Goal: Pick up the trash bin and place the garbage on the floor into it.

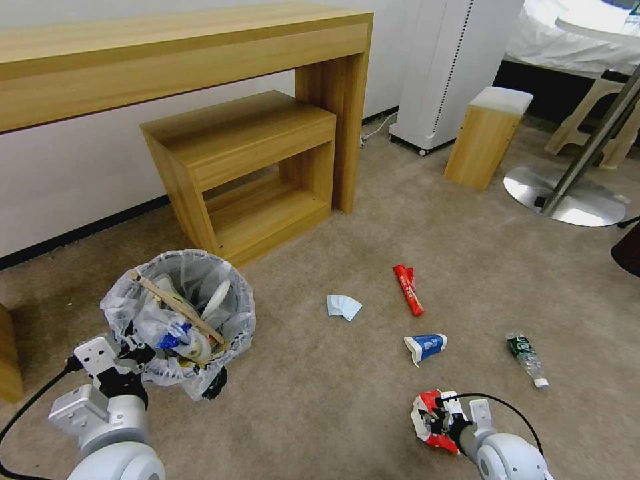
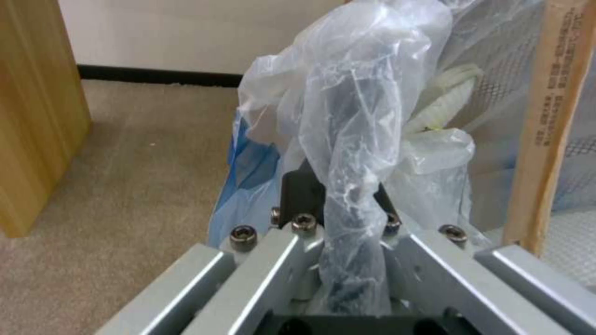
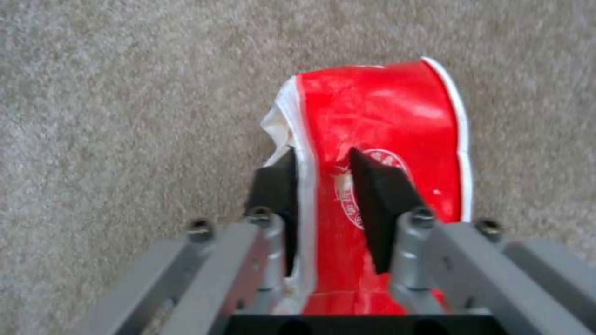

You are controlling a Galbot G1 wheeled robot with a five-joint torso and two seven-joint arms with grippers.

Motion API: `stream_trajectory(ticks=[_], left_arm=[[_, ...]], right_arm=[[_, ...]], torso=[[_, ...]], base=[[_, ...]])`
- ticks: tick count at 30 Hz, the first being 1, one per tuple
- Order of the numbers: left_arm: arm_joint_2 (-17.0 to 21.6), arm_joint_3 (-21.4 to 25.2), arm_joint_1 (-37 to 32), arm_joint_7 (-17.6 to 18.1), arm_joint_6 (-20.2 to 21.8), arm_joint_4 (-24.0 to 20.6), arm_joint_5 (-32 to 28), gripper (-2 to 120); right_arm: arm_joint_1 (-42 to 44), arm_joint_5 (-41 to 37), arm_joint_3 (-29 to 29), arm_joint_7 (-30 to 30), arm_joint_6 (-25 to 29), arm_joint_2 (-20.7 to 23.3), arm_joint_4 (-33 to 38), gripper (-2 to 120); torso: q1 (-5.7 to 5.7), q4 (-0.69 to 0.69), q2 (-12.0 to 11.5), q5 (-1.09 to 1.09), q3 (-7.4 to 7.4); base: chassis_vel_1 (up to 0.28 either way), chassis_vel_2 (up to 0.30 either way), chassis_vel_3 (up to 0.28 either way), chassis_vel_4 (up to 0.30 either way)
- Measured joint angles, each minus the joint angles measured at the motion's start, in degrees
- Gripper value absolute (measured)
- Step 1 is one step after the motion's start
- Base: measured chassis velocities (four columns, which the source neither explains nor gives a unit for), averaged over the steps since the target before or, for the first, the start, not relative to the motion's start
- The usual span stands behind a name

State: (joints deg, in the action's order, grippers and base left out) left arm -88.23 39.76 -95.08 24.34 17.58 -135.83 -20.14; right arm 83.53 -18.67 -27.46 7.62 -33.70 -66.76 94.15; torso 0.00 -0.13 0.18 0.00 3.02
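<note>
While gripped, red snack packet [image 3: 379, 139] lengthwise between right gripper [image 3: 323, 186] jaws.

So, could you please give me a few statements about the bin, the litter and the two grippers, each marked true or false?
1. The left gripper is shut on the rim of the bin, bag liner and all. True.
2. The right gripper is open above bare carpet. False: it is shut on a red packet.
3. The paper cup lies inside the bin. False: it lies on the carpet, between the tissue and the bottle.
4. A wooden stick lies slantwise across the bin's mouth. True.
5. A second red packet lies on the carpet beyond the cup. True.
</note>
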Motion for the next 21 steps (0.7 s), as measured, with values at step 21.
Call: stream_trajectory(ticks=[21], left_arm=[[-1.98, -7.47, -0.51, -0.06, -0.42, 4.19, 2.83, 0]], right_arm=[[-1.53, -14.75, -3.02, 26.65, 39.63, 3.06, 16.63, 0]], torso=[[0.00, 0.00, 0.00, 0.00, 0.00]], base=[[0.000, 0.000, 0.000, 0.000]])
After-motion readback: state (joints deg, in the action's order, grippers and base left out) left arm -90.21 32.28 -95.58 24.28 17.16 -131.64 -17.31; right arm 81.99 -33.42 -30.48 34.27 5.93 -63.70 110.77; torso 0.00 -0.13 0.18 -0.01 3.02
